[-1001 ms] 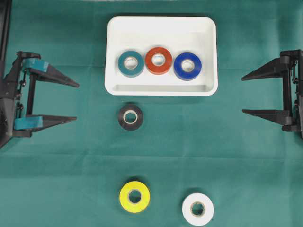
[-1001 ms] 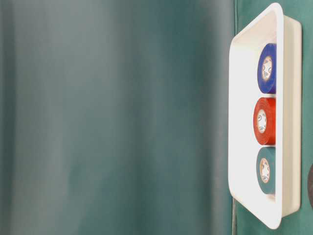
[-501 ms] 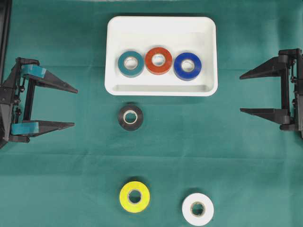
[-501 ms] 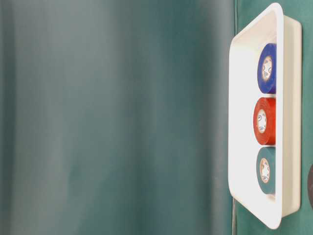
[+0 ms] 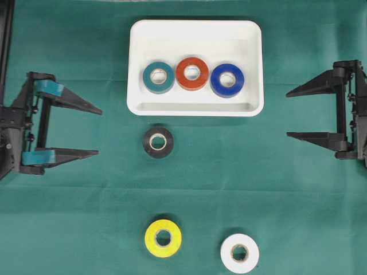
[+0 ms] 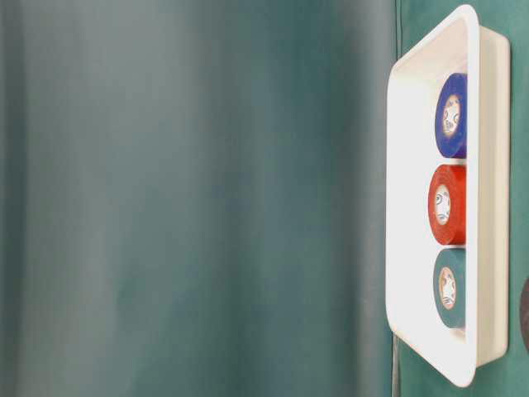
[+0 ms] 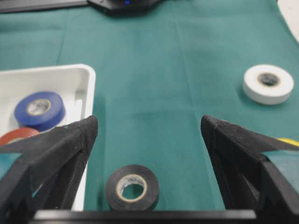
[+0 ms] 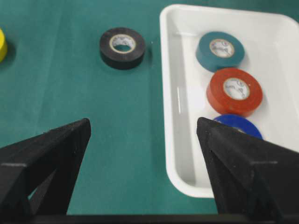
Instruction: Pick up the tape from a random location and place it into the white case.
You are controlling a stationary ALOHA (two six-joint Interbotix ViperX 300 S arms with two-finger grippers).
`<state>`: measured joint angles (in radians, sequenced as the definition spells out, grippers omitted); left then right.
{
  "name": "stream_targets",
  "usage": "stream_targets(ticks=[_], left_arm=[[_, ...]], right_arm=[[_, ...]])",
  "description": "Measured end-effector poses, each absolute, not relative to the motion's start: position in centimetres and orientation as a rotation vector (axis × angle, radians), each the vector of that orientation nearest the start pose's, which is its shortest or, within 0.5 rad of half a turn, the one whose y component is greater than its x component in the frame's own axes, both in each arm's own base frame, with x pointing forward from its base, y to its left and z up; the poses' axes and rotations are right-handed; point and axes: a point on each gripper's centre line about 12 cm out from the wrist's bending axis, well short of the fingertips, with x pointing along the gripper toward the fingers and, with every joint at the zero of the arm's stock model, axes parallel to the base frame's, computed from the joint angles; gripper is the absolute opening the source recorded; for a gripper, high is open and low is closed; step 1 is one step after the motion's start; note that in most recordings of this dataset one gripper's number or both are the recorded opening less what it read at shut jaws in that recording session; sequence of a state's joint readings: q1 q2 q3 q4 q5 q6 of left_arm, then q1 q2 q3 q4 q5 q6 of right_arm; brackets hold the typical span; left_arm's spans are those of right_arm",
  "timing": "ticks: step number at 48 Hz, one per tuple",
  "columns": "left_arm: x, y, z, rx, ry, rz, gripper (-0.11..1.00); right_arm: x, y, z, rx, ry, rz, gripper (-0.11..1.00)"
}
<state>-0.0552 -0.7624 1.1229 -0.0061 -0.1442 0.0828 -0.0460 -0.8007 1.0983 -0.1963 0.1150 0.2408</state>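
Lying flat just near of the white case (image 5: 195, 28): glossy black tape roll (image 5: 157, 142), pale core. Left claw (image 5: 97, 130) and right claw (image 5: 289, 113) both spread, empty.

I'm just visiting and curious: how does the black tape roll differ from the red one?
The black tape roll lies on the green cloth, just outside the white case; the red tape roll lies inside it. The black one sits alone, while the red one sits between a teal roll and a blue roll. Both lie flat, look alike in size, and neither is held.
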Motion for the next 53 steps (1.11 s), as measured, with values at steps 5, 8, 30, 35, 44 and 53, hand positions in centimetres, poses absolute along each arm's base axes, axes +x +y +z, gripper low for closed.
stream_targets(ticks=[5, 8, 30, 35, 44, 53], left_arm=[[23.9, -1.3, 25.1, 0.083, 0.222, -0.063, 0.99], [24.2, -1.3, 25.0, 0.084, 0.223, -0.063, 0.99], [24.8, -1.4, 24.9, 0.083, 0.226, -0.064, 0.99], [24.8, -1.4, 24.8, 0.083, 0.229, -0.064, 0.99], [24.8, -1.4, 24.8, 0.083, 0.229, -0.064, 0.99], [24.8, -1.4, 24.8, 0.083, 0.229, -0.064, 0.99]], right_arm=[[22.5, -1.3, 24.1, 0.051, 0.414, -0.075, 0.87], [22.6, -1.3, 24.0, 0.052, 0.414, -0.074, 0.87], [22.8, -1.3, 23.8, 0.053, 0.417, -0.072, 0.87], [22.8, -1.3, 23.8, 0.053, 0.417, -0.072, 0.87], [22.8, -1.3, 23.8, 0.051, 0.417, -0.072, 0.87], [22.8, -1.3, 23.8, 0.053, 0.416, -0.071, 0.87]])
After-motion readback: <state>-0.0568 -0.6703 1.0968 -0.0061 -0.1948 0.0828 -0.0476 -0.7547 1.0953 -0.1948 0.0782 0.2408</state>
